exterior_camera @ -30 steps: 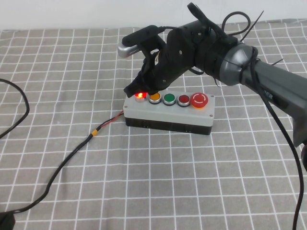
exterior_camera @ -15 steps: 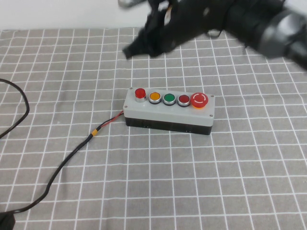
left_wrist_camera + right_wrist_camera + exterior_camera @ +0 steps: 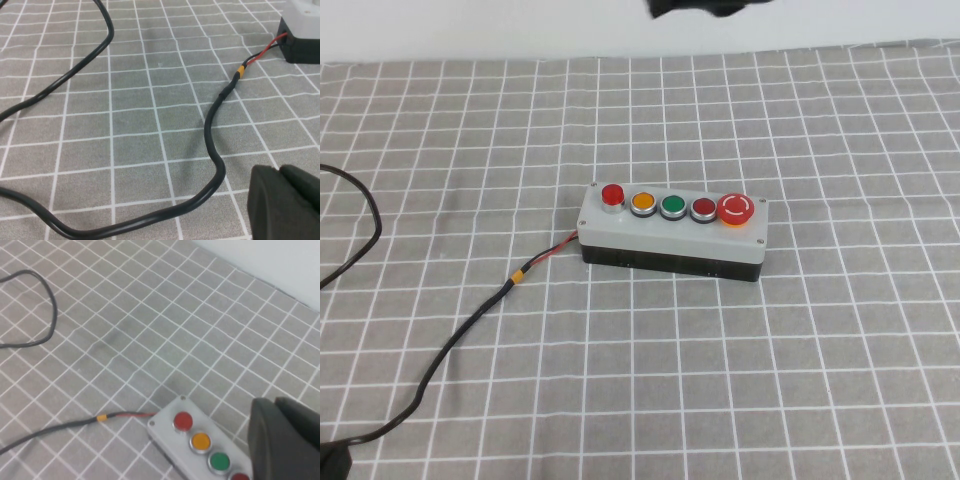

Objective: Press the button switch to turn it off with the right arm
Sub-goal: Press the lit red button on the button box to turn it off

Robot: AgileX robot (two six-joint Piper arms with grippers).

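While only a dark sliver of the right claw shows at the far edge of the surface, whether it is apart or together cannot be told. The right arm sits high, well apart from the switch box, with its wrist camera looking down on the box. The box lies near the middle of the surface on the grey checked cloth. Its row runs red button, orange button, green button, dark red button, big red stop button. The red button is unlit. A black cable with a yellow band runs from the box toward the near left corner. The left claw hangs low just beside that cable, well apart from the box; state cannot be told.
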